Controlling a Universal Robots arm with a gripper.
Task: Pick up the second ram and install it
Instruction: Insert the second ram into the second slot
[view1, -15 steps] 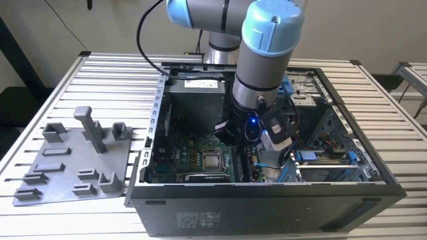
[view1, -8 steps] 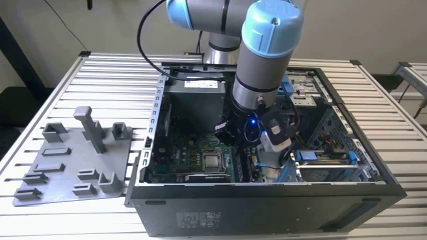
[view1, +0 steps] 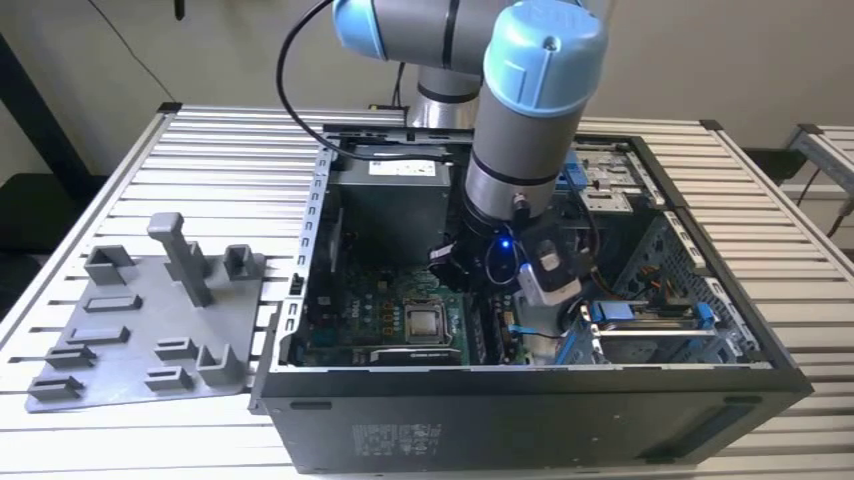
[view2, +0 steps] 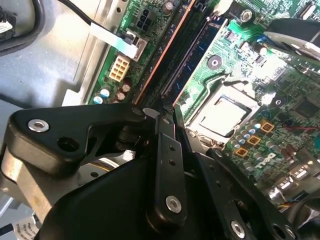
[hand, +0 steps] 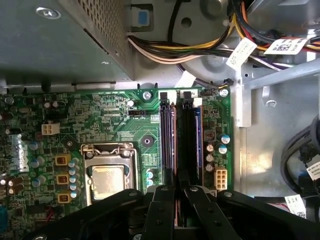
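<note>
The second ram stood on edge along the outer of two parallel memory slots at the motherboard's border, seen edge-on in the first wrist view as a long dark strip; whether it was fully seated could not be told. The gripper was directly over its near end, the black fingers drawn close together and clamping the stick between them. In the second wrist view the gripper met the same pair of slots, which ran away from its tips. Beside the slots lay the metal-framed processor socket, with a row of small capacitors on the other side. A bundle of coloured cables crossed beyond the board, next to the perforated grey power-supply box. In the exterior view the gripper reached down into the open computer case, which rested on a slatted worktop. A grey fixture plate lay on the worktop at the exterior view's left, just beside the case.
</note>
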